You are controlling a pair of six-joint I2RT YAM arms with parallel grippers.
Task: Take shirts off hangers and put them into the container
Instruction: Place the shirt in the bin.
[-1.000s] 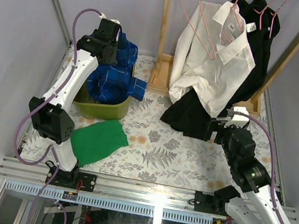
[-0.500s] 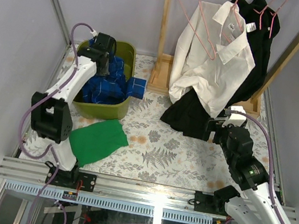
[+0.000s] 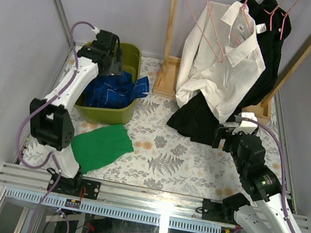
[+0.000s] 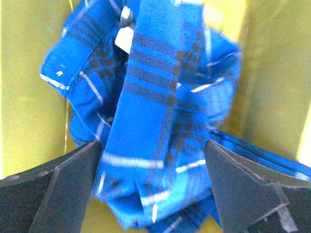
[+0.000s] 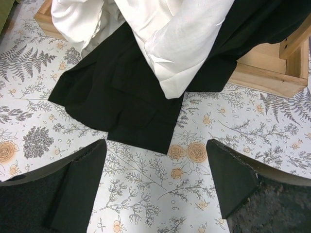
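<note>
The left hand point(image 4: 151, 145) stands with its fingers wide apart, and nothing is pinched between them. It points down into the olive-green basket point(image 3: 131, 55). Directly under it and between its fingers lies the blue checked shirt point(image 4: 155, 97), crumpled, with a white tag showing near its top. The shirt fills most of the basket's floor, and the yellow-green walls rise on both sides of it in the wrist view. From above, one corner of the shirt reaches over the basket's right rim. Just in front of the basket a flat green cloth point(image 3: 102, 146) lies on the floral-patterned counter point(image 3: 162, 148).

The right hand point(image 5: 156, 145) is also spread wide and empty, hovering well above the counter. The hem of a black shirt point(image 5: 126, 97) lies just beyond its fingertips, draped onto the counter. A white shirt point(image 5: 180, 39) hangs over that black fabric. In the top view the white shirt hangs crookedly on a pink wire hanger point(image 3: 206, 17) from the wooden rack point(image 3: 170, 28). More black fabric hangs behind it on another pink hanger point(image 3: 275, 17).
</note>
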